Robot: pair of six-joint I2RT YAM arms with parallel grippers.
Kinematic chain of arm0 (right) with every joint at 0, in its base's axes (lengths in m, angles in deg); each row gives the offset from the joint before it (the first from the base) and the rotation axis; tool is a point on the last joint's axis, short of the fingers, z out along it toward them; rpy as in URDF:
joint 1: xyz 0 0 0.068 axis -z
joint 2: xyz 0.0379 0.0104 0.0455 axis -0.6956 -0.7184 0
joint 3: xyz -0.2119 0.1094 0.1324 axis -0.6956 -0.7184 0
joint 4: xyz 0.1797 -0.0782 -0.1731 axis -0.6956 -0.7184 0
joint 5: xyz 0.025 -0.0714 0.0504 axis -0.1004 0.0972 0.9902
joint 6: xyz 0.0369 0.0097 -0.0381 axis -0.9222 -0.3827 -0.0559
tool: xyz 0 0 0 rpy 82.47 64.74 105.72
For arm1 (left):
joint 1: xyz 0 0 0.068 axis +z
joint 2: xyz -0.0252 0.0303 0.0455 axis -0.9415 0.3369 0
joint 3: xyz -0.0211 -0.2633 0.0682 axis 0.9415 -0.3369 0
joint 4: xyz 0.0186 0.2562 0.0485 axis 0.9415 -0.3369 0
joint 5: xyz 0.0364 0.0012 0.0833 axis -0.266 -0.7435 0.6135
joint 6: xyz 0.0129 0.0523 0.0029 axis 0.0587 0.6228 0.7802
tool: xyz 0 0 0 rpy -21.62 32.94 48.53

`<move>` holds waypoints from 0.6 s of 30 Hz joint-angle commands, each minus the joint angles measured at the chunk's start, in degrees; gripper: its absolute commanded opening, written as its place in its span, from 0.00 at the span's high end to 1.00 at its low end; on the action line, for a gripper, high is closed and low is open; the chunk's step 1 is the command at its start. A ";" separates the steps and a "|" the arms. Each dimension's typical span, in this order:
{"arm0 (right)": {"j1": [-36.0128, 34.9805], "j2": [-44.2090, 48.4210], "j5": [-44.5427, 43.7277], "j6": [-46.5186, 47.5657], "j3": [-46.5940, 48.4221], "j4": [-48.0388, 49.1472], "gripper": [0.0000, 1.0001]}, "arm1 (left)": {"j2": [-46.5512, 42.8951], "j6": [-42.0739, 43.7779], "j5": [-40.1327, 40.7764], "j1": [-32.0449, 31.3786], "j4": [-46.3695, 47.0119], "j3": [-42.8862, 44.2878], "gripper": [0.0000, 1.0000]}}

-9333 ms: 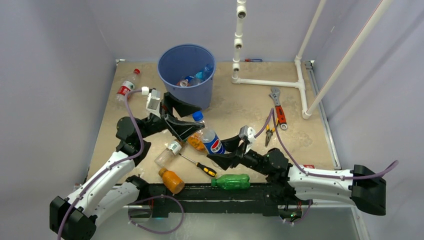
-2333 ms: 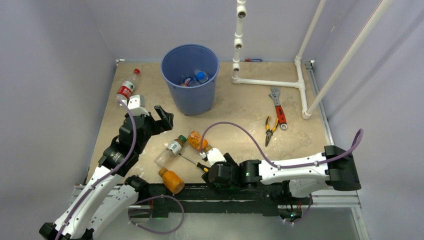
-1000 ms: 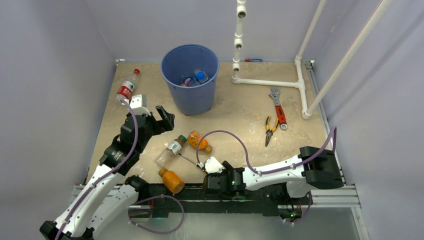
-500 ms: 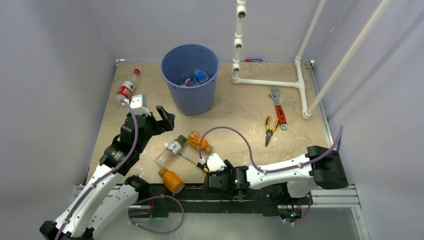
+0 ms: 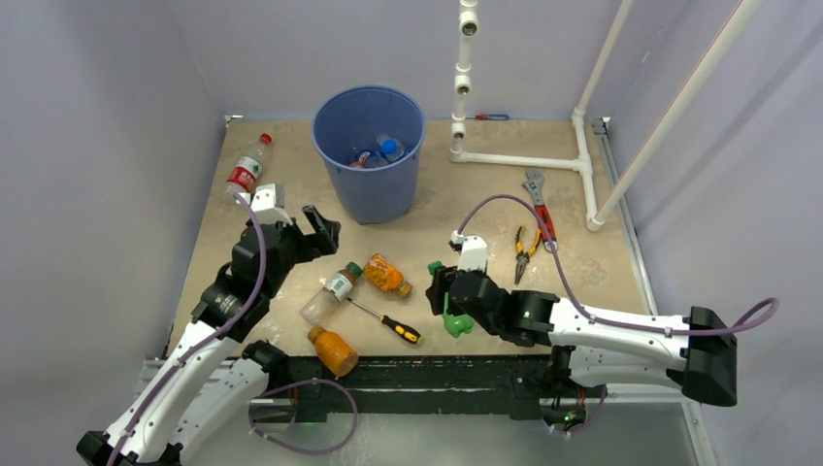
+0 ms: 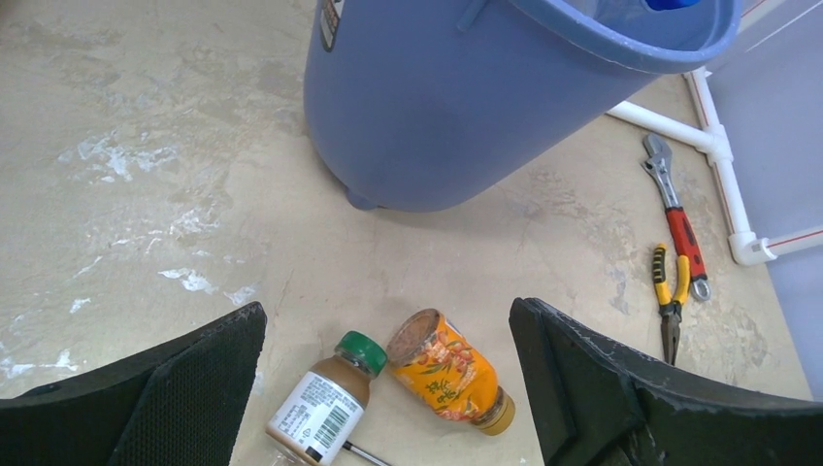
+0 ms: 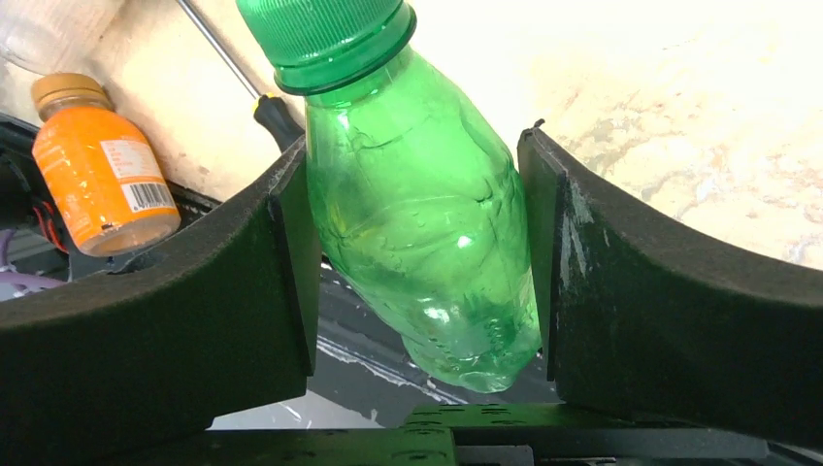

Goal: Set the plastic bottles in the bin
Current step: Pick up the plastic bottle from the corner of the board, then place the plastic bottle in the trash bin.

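The blue bin [image 5: 374, 189] stands at the back with several bottles inside. My right gripper [image 5: 444, 296] is shut on the green bottle [image 5: 454, 322] and holds it off the table, its green cap pointing away; the pads press both sides of the green bottle [image 7: 417, 194]. My left gripper [image 5: 315, 228] hangs open and empty in front of the bin [image 6: 466, 107]. Below it lie a green-capped, white-labelled bottle [image 6: 325, 408] and an orange-labelled bottle [image 6: 448, 371]. An orange-filled bottle [image 5: 335, 351] lies by the front edge. A red-labelled bottle [image 5: 245, 170] lies at the far left.
A yellow-and-black screwdriver [image 5: 388, 323] lies between the bottles. Pliers [image 5: 524, 252] and a red-handled wrench [image 5: 539, 209] lie to the right. A white pipe frame [image 5: 524, 160] stands at the back right. The black front rail [image 5: 388, 374] runs under the arms.
My right gripper closed on the green bottle at the front edge, lifted it and carried it back over the table. The left arm moved down and to the side.
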 commanded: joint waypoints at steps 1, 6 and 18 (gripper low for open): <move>2.06 1.83 2.28 1.16 -3.33 10.29 0.55 | -1.08 1.93 -3.95 0.04 4.09 -1.17 0.03; 4.14 1.46 1.83 0.12 -8.40 16.10 0.55 | -2.68 3.22 -10.41 0.02 8.16 -2.75 0.05; 4.06 24.62 15.55 15.42 -29.84 52.20 0.59 | 6.79 -0.98 -50.83 -0.24 32.62 -7.28 0.09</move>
